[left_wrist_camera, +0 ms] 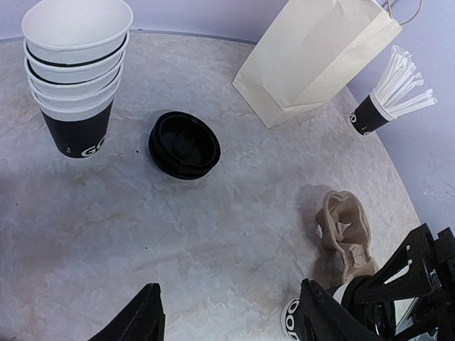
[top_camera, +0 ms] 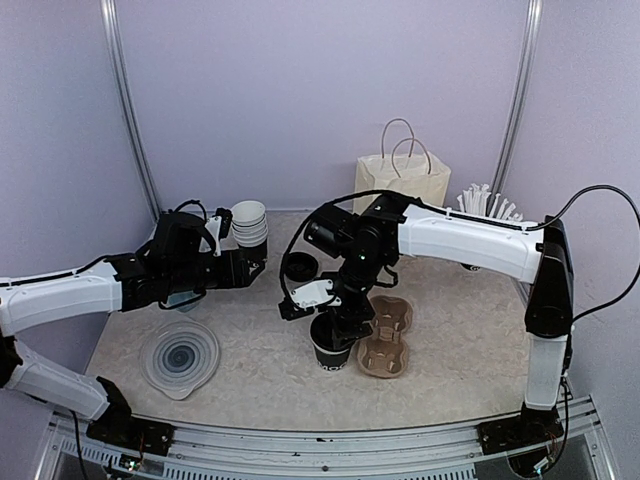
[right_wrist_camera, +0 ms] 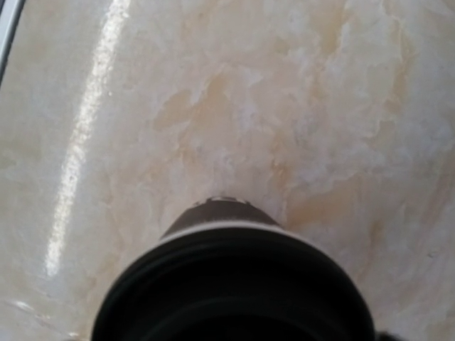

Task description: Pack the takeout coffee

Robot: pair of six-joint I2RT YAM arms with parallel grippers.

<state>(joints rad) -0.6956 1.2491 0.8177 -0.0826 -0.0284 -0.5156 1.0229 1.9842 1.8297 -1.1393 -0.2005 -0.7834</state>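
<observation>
One cup [top_camera: 331,352], lid seemingly on, stands on the table [top_camera: 260,350] just beside the tray [top_camera: 386,338], not slotted yet. Over it the right fingers [top_camera: 342,318], grip unclear; left fingers [left_wrist_camera: 146,316] apart, empty. The bag [top_camera: 400,178] not yet packed.

left arm [top_camera: 60,295]: stretched low from the left, forearm near level, wrist aimed toward centre | left jaws: wide apart, nothing between the fingers [left_wrist_camera: 151,316] | right arm [top_camera: 470,245]: arched from the right base across to centre, wrist bent down | right jaws: pointing down at the surface, spread unclear
</observation>
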